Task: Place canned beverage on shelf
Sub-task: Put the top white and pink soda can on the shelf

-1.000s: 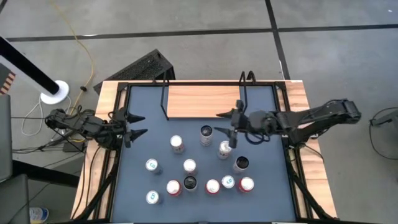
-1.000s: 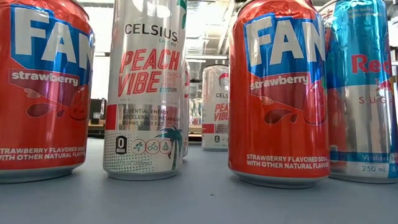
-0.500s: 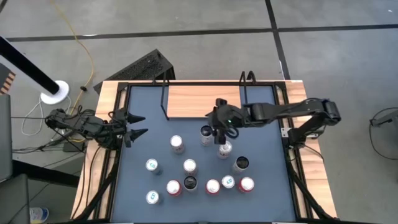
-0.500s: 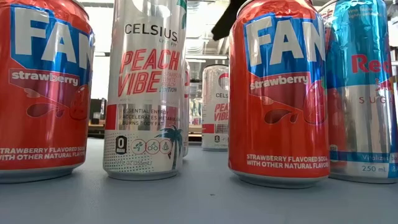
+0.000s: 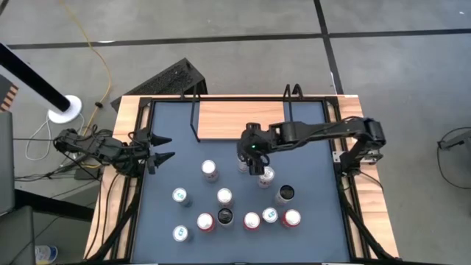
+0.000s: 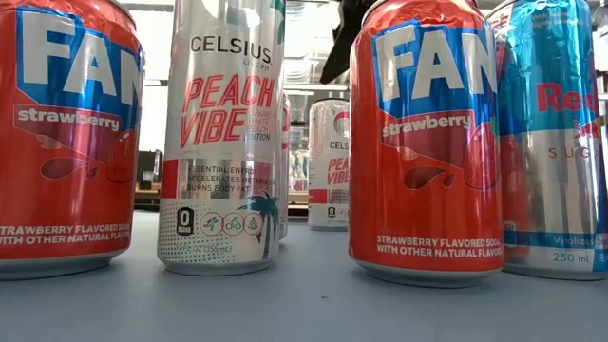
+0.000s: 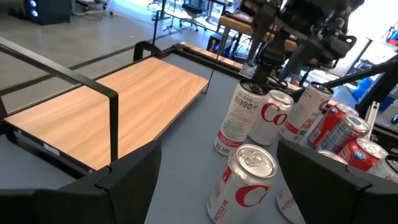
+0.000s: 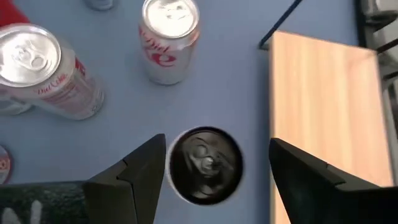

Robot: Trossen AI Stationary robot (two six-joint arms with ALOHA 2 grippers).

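A tall white can with a black top (image 5: pixel 243 157) stands upright on the blue-grey table, just near of the shelf (image 5: pixel 239 119), a light-wood board with thin black uprights. My right gripper (image 5: pixel 249 153) hangs over this can, pointing down. In the right wrist view it (image 8: pixel 217 149) is open, with one finger on either side of the can top (image 8: pixel 205 165) and not touching it. The left wrist view shows the can (image 7: pixel 239 118) under that gripper (image 7: pixel 267 59). My left gripper (image 5: pixel 171 147) is open and empty at the table's left edge.
Several other cans stand on the table, the nearest being a red-and-white can (image 5: pixel 266 176) right of the target and another (image 5: pixel 210 170) to its left. More cans (image 5: pixel 252 219) cluster toward the near edge. Large red cans (image 6: pixel 427 142) fill the low view.
My right gripper has moved toward the table's left, from beside the shelf's right upright to over the black-topped can. It has also come down, and its finger now shows in the low view. The cans have not moved.
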